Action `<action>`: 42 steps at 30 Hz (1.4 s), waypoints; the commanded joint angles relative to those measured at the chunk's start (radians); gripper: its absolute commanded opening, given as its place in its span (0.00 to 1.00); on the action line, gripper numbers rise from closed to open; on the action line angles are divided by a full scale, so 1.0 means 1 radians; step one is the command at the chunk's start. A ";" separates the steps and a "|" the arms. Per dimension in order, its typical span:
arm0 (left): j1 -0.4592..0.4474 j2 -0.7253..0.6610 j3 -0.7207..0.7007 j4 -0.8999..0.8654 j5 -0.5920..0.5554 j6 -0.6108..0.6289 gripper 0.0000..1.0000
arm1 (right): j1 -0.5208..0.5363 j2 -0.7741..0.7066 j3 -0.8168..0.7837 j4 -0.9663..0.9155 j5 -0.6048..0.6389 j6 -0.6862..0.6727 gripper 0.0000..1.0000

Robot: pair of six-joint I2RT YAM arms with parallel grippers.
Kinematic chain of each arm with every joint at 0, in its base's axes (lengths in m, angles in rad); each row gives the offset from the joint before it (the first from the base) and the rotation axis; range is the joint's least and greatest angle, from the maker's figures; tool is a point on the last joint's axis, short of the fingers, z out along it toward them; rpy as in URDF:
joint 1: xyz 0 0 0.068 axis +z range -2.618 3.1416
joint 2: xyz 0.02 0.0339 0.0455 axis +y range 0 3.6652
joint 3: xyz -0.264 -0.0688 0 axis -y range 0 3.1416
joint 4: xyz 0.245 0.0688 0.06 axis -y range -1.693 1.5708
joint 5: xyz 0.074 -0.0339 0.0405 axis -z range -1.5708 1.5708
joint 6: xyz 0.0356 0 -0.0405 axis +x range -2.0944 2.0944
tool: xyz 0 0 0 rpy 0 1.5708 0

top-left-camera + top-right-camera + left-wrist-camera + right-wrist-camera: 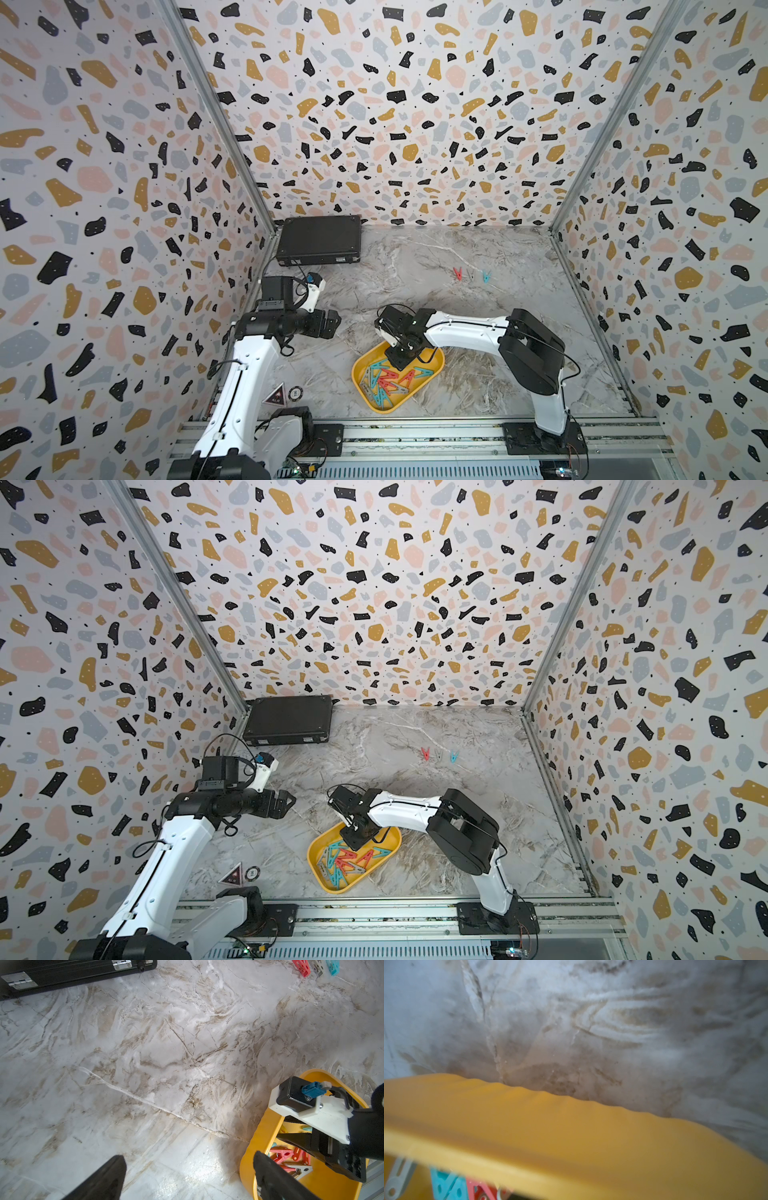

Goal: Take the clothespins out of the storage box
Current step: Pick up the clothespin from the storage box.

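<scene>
The clothespins [384,380] fill the storage box [355,378]; right hand [399,365] inside, grip unclear; left hand [336,323] wide.

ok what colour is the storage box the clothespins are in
Yellow, a plain solid colour. The storage box shows best in a top view.

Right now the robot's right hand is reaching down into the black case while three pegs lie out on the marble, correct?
Not the black case: the right hand reaches down into the yellow storage box, as both top views show. The case sits apart in the far corner. Three clothespins do lie out on the marble.
</scene>
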 commanded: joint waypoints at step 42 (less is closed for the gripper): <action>-0.001 -0.003 -0.012 0.019 0.005 0.004 1.00 | 0.032 -0.329 -0.078 -0.111 0.116 0.008 0.14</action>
